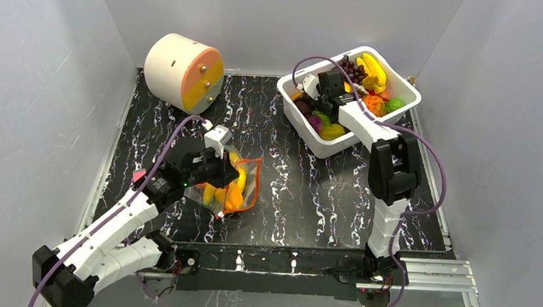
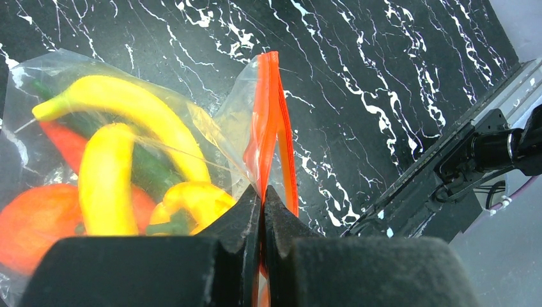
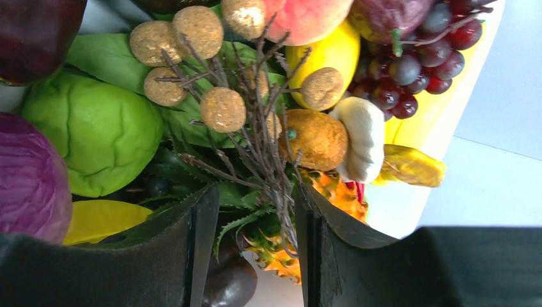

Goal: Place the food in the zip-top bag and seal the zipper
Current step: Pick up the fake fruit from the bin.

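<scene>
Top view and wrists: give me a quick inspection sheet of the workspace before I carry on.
Surface: black marbled table.
Job's things: zip-top bag holds some food; zipper looks parted; more food in white tub.
Clutter: cream-and-peach cylinder, back left.
Grippers: left gripper shut on zipper; right gripper open among tub food.
Cables: purple cables along both arms.
Surroundings: grey walls.

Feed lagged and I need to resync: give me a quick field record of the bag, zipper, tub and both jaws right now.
zip-top bag: on black marbled table, holding yellow bananas and an orange fruit
zipper: pinched in left jaws; seal along its length unclear
left jaws: shut on zipper
right jaws: open, down in white tub, straddling a brown twig cluster
tub contents: grapes, green cabbage, more toy food
</scene>
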You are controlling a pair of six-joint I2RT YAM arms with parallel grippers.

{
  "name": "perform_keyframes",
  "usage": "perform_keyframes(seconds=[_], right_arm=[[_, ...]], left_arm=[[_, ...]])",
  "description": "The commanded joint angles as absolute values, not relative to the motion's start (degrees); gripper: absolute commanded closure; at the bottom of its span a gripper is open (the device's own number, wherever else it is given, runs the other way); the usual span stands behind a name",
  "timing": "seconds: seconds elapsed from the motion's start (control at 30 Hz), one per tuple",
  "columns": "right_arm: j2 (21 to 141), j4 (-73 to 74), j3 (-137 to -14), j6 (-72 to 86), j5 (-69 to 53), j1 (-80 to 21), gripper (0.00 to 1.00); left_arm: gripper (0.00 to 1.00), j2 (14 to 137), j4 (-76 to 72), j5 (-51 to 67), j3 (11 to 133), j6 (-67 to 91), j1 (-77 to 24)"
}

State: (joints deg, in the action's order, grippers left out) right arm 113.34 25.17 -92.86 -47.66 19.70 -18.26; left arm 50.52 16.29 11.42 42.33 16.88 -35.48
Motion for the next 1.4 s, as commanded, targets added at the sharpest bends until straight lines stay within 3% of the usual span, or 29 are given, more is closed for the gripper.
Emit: perform_keyframes(seconds=[0.0, 0.27, 0.57, 0.7, 1.2, 1.37], right_arm=[[114.70, 22.55, -96.05, -50.13, 20.79, -17.93, 0.56], [117.72, 20.92, -96.87, -52.25, 21.72, -17.75, 0.59], [116.47, 14.08, -95.01, -52.11, 21.97, -17.75, 0.83], [114.50, 11.15, -92.94, -51.49, 22.25, -17.75, 0.88], [104.60, -2.34, -83.24, -49.27, 24.52, -18.22, 0.92], [101.99, -0.26, -82.88, -45.32, 22.16, -18.91, 1.00]], left_arm=[[1.00, 48.79, 15.46, 11.72, 42.21, 16.43, -35.68], [1.00, 48.98, 15.51, 11.53, 42.26, 16.39, -35.68], [1.00, 48.92, 15.51, 11.60, 42.31, 16.35, -35.69], [1.00, 48.87, 15.55, 11.44, 42.28, 16.26, -35.68], [1.00, 49.21, 15.56, 11.16, 42.33, 16.25, -35.68], [1.00, 49.01, 15.55, 11.03, 42.26, 16.39, -35.68]])
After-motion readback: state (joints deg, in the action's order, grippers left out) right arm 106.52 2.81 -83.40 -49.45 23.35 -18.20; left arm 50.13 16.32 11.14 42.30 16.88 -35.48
